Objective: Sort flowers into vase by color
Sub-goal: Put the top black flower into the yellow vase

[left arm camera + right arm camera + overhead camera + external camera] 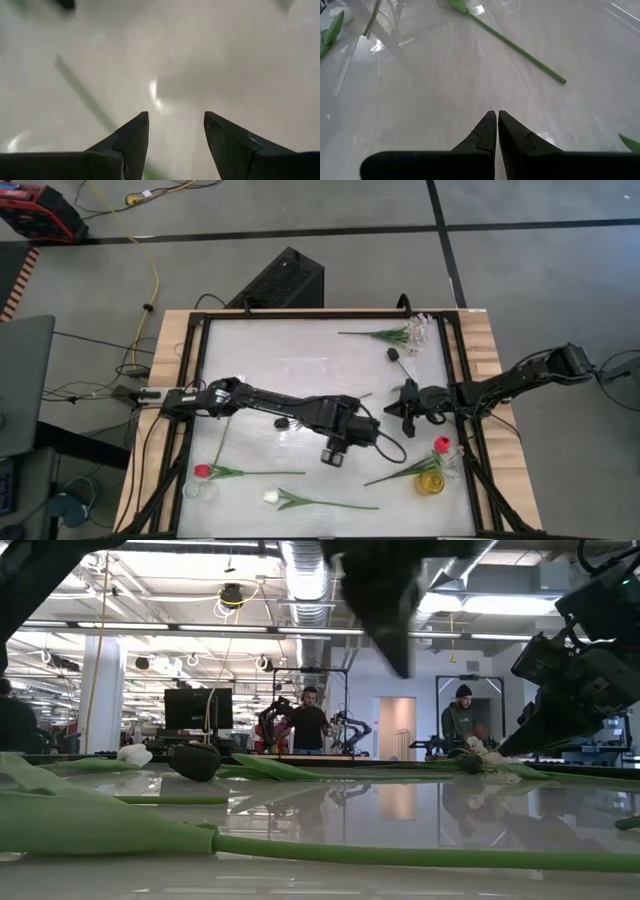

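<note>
Two dark arms reach over the white bench [300,370]. The left pincer [175,131] hangs spread and empty near the middle, a blurred green stem [82,95] just beyond it. The right pincer [497,122] is pressed together, holding nothing. A red tulip [203,471] and a white tulip [271,497] lie at the front. Another red tulip [440,446] stands in a yellow-tinted vase [431,482]. A near-black tulip [394,354] lies beside the right pincer, and a white sprig [415,332] is at the far edge.

Glossy white tabletop [300,370], wooden border [495,410].
</note>
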{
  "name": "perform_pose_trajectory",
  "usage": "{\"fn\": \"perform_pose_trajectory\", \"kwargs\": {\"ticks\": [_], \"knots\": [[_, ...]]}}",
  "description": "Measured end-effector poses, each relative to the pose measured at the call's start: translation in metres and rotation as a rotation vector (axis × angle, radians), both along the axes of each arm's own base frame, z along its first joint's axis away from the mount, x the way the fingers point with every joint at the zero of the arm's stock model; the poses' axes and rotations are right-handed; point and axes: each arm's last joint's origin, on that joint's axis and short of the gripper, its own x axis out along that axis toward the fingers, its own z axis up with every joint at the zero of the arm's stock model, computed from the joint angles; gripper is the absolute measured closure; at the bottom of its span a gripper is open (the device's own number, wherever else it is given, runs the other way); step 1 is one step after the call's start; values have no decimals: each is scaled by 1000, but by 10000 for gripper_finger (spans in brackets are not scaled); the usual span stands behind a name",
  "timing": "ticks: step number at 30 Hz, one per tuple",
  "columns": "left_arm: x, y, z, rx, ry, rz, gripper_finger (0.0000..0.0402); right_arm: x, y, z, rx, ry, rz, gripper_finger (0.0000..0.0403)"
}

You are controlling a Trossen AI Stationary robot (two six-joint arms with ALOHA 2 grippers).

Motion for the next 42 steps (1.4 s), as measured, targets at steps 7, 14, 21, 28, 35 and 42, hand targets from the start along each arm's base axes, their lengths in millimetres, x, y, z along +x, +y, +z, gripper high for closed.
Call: {"fn": "perform_pose_trajectory", "kwargs": {"ticks": [7,14,21,28,35,42], "knots": [[-41,25,9,140,155,155,221,-1,0,-1,-1,11,0,356],[-90,54,-4,41,-119,245,221,-1,2,-1,-7,20,75,356],[-129,69,-19,-133,-549,375,221,14,1,19,-74,90,117,356],[-141,66,-36,-196,-910,309,221,20,-26,48,-118,321,-46,356],[-138,65,-48,-176,-1034,249,221,8,-58,68,6,506,-303,354],[-138,64,-49,-160,-1014,215,221,0,-86,66,101,537,-454,309]]}}
